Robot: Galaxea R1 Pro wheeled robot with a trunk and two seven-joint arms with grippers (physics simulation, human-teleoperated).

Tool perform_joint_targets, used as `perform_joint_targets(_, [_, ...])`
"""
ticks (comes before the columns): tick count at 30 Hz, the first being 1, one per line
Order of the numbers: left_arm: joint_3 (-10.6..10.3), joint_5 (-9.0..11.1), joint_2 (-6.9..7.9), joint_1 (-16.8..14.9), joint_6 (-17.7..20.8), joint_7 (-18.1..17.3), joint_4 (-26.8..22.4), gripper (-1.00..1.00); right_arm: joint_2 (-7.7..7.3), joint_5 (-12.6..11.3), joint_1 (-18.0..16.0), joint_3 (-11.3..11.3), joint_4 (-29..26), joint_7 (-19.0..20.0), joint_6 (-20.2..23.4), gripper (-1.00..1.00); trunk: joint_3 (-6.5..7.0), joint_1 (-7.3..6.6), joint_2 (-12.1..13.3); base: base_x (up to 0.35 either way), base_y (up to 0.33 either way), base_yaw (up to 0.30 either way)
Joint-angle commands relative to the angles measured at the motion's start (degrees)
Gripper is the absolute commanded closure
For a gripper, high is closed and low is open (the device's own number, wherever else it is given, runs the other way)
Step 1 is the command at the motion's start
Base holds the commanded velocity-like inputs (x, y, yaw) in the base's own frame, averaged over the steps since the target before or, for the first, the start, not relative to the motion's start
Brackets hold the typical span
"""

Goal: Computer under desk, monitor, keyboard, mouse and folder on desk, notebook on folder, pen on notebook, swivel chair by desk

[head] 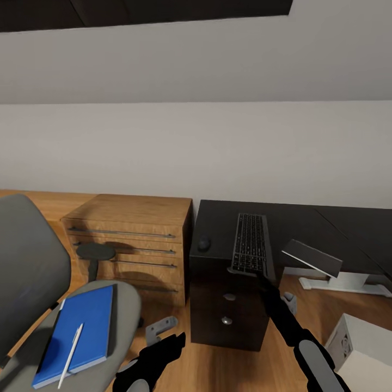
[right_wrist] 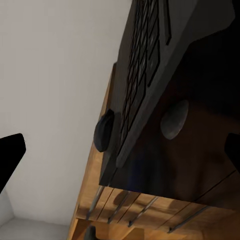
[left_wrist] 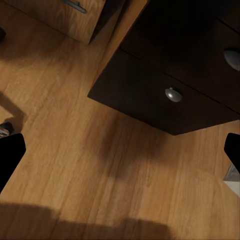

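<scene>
We read no writing on the keyboard (head: 250, 244) at the desk (head: 218, 228) front edge; right gripper (head: 265, 283) and left gripper (left_wrist: 120, 150) spread apart, unladen.

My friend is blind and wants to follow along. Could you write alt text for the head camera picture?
The robot's right gripper reaches to the near end of a keyboard lying on a black desk, a dark mouse beside it. At left, a grey swivel chair carries a blue folder with a white pen on top. A dark flat object lies tilted on the desk's front edge at right.
</scene>
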Motion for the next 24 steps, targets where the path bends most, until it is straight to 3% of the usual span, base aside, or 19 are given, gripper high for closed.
perform_joint_targets(1, [-0.10, 0.21, 0.04, -0.07, 0.15, 0.37, -0.08, -1.00, -0.03, -0.60, -0.03, 0.04, 0.00, 0.09, 0.19, -1.00, -0.06, -0.01, -0.03, 0.012, 0.000, 0.000])
perform_joint_targets(24, [-0.20, 0.19, 0.04, -0.07, 0.13, 0.44, 0.05, -1.00, -0.04, -0.53, -0.03, -0.13, 0.23, 0.01, 0.18, -1.00, -0.06, -0.01, -0.03, 0.092, 0.000, 0.000])
